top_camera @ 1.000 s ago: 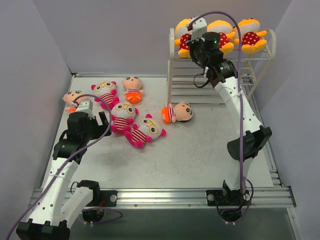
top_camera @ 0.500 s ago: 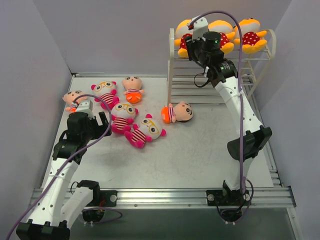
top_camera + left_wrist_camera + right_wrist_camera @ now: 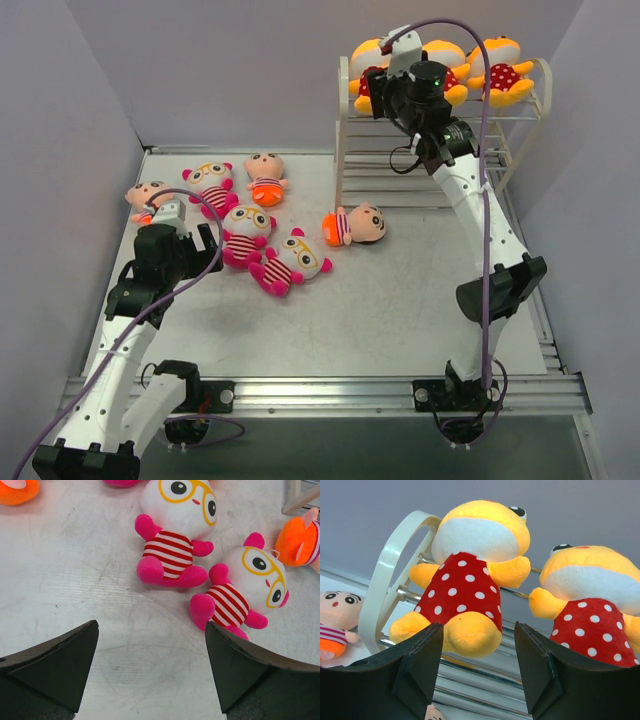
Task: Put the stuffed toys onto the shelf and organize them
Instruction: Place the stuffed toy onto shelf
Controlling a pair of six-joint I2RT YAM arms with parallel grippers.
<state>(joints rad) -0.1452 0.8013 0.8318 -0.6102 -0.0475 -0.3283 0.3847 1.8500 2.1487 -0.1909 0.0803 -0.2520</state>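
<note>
The white wire shelf [image 3: 343,130] stands at the back right. Three yellow-orange stuffed toys with red polka-dot bodies lie in a row on its top tier [image 3: 497,70]. My right gripper [image 3: 383,78] is at the leftmost of them [image 3: 467,570]. Its jaws stand open on either side of that doll's foot, which rests on the rods [image 3: 470,667]. The second polka-dot doll [image 3: 592,600] lies just to the right. My left gripper [image 3: 152,645] is open and empty over the table, near two pink-striped dolls with glasses [image 3: 175,540] [image 3: 245,590].
On the table lie three pink-striped dolls [image 3: 212,183] [image 3: 245,232] [image 3: 295,260] and three peach-faced dolls with orange bottoms [image 3: 265,177] [image 3: 148,197] [image 3: 358,225]. The shelf's lower tiers hold nothing that I can see. Grey walls close in the sides and back.
My right gripper's jaws have opened and let go of the leftmost polka-dot doll, which stays on the top tier. The wrist has shifted slightly up. The left arm has not moved.
</note>
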